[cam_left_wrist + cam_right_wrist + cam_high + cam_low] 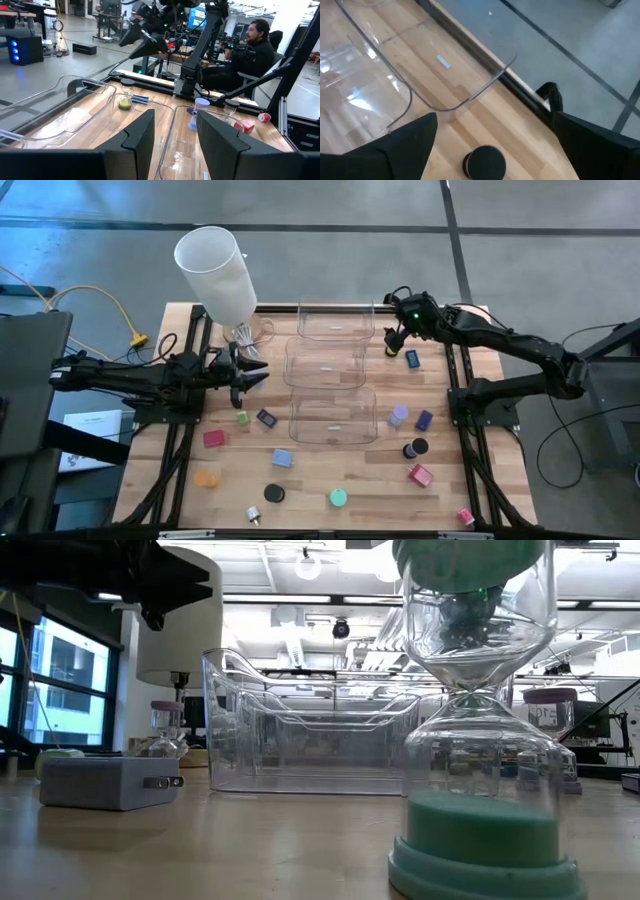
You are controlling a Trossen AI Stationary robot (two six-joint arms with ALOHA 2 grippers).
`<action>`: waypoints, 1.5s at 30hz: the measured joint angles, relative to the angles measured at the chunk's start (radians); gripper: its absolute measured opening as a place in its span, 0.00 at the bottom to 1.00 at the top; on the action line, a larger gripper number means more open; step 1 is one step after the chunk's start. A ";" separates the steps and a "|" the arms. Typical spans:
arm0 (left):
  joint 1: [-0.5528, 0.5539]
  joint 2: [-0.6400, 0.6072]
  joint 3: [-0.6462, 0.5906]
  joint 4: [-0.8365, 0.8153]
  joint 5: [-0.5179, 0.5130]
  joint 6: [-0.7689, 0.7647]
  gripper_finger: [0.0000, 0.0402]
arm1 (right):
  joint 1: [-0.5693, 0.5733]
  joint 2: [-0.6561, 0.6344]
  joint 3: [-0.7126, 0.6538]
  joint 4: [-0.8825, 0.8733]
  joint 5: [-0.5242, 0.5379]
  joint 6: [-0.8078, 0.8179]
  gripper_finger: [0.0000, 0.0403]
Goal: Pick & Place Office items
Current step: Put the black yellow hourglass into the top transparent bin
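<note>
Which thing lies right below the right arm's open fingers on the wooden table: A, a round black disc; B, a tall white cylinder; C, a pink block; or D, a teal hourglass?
A: the right wrist view shows a round black disc on the wooden table between the right gripper and its spread fingers, beside a clear plastic bin.

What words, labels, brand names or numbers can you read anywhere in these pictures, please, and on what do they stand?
None can be read.
The white sheet left of the table carries print, too small to read.
The small white tags on the clear bins are blank or too small to tell.
The office items show no legible marks.
</note>
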 joint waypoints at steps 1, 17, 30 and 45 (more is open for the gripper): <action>0.000 0.000 0.000 -0.002 0.000 0.000 0.36 | 0.000 0.000 0.000 -0.003 -0.002 0.005 0.95; -0.001 0.000 0.000 -0.005 -0.001 0.057 0.36 | -0.096 0.082 -0.011 -0.163 -0.136 0.117 0.94; -0.001 0.000 0.000 0.005 0.000 0.056 0.36 | -0.096 0.239 -0.011 -0.132 -0.104 0.107 0.94; -0.029 0.000 0.000 -0.003 0.001 0.021 0.36 | -0.097 0.318 -0.011 -0.115 -0.097 0.106 0.90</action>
